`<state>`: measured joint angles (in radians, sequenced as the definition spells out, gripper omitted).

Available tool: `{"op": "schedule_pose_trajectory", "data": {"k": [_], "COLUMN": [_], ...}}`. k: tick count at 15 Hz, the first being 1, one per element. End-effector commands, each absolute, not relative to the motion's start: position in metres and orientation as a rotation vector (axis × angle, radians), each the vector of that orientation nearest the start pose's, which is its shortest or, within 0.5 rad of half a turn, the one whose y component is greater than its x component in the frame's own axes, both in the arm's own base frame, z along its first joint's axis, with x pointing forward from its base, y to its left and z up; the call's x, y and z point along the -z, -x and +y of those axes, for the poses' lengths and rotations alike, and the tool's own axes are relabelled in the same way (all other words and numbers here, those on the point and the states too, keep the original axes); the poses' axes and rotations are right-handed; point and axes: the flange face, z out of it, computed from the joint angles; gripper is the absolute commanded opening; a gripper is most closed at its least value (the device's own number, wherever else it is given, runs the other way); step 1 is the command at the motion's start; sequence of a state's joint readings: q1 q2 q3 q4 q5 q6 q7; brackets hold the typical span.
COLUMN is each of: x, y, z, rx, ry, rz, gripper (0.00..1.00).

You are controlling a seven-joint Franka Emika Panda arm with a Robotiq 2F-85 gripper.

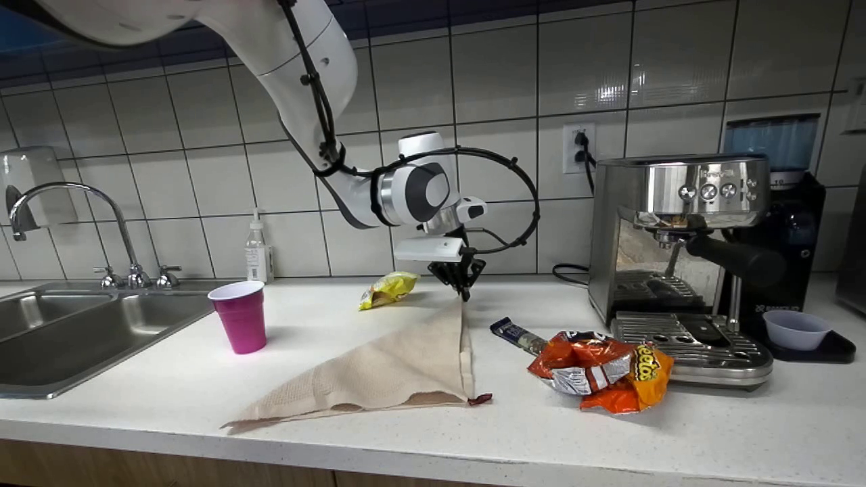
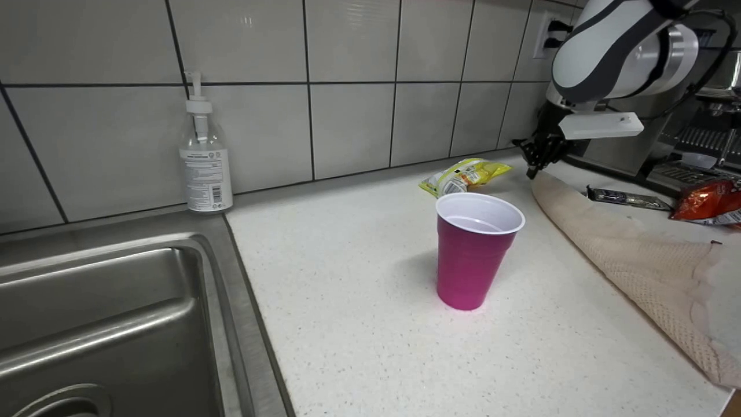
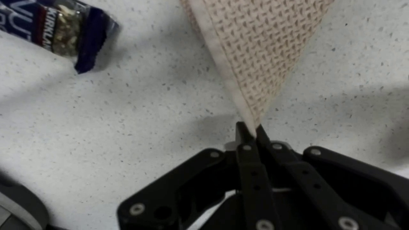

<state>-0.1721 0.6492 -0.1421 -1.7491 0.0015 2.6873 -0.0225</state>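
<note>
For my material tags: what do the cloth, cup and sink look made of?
The cloth: matte woven fabric, perhaps cotton; the wrist view shows its coarse weave and stitched hem.
The cup: probably plastic, smooth, judging by its rolled lip and moulded step.
The sink: apparently stainless steel, satin, given its grey metal's soft reflections.

I'm seeing reflected light glaring off the far tiles point(image 1: 583, 74), while soft shadows are crossing the counter point(image 3: 153, 102).

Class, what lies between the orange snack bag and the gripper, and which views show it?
A wrapped bar lies between the orange snack bag and the gripper, which grips the cloth; both exterior views show it.
</note>
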Motion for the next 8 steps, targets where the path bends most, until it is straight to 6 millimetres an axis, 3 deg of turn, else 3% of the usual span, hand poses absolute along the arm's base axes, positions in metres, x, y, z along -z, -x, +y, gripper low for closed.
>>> {"op": "schedule_pose_trajectory", "data": {"k": [1, 8], "x": [-0.253, -0.287], "y": [-0.67, -0.662], "z": [-0.209, -0.227], "rx": [0.493, 0.602], "ry": [3.171, 3.126], "rz": [0.453, 0.506], "gripper": [0.01, 0.01]}}
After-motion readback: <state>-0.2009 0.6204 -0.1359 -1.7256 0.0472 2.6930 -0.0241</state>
